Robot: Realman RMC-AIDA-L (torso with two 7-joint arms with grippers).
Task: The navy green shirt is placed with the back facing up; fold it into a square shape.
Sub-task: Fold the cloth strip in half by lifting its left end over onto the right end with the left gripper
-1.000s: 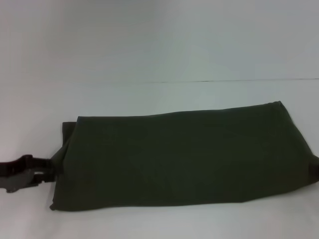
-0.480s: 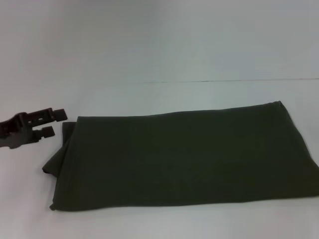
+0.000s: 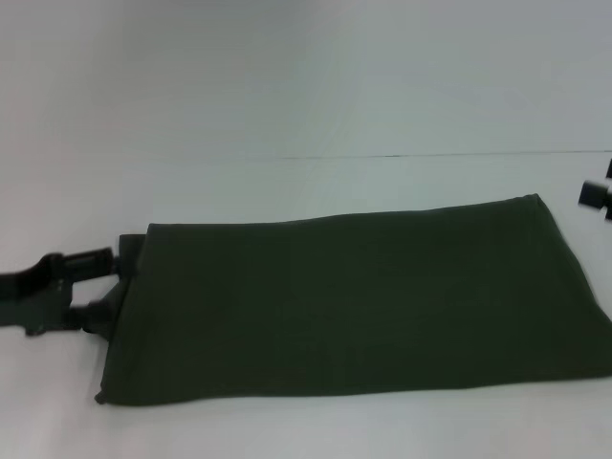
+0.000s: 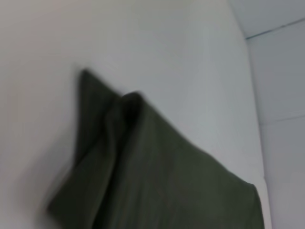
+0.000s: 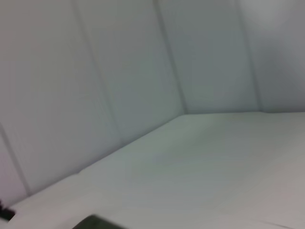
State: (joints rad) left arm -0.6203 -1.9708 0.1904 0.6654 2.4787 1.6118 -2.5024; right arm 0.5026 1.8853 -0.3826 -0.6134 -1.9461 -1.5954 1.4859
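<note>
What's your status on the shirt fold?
Left gripper open at shirt's left edge. Right gripper barely in frame, far right. Navy green shirt a long flat rectangle. Nothing in the way.

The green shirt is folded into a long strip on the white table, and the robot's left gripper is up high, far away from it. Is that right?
Not quite. The left gripper isn't far away: in the head view it sits low on the table, right at the left end of the navy green shirt, with open fingers. The rest is right: the shirt is folded into a long strip.
</note>
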